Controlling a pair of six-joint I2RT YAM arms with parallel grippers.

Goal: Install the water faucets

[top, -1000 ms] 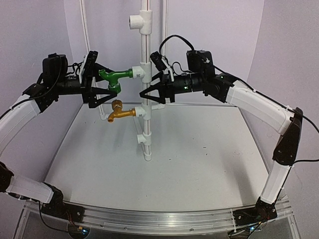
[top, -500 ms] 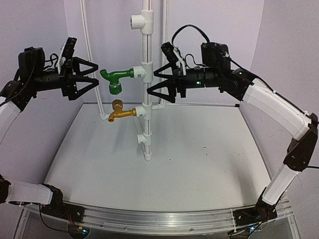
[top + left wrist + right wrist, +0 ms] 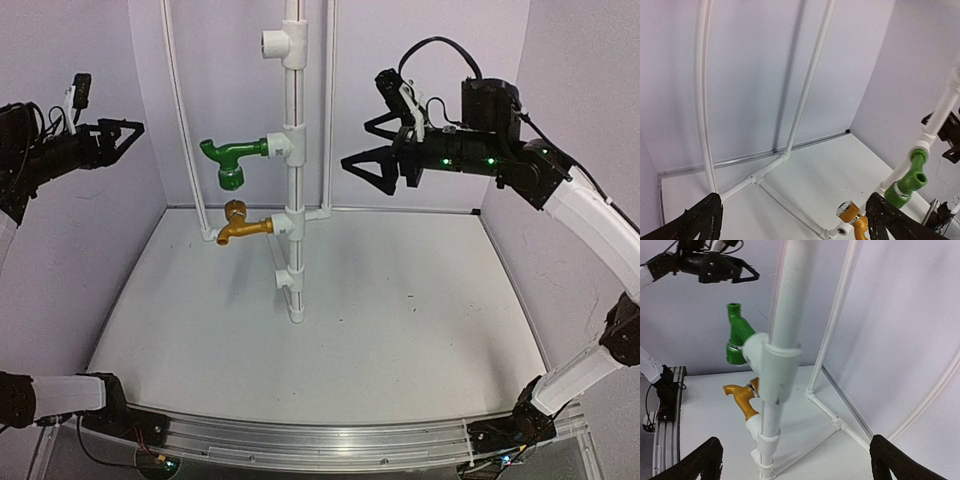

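The green faucet and the golden-brass faucet both sit in T-fittings on the upright white pipe, spouts pointing left, the green one above the golden one. My left gripper is open and empty, far to the left of the green faucet. My right gripper is open and empty, to the right of the pipe at about the green faucet's height. The left wrist view shows the green faucet and the golden faucet at lower right. The right wrist view shows the green faucet and the golden faucet to the left of the pipe.
An unused white T-fitting sits near the top of the pipe. Thin white frame tubes rise along the back wall and run along the floor. Purple walls close in on three sides of the white tabletop.
Both grippers have drawn back from the pipe: the left far to the left, the right to the right and slightly up. The faucets stay in their fittings.
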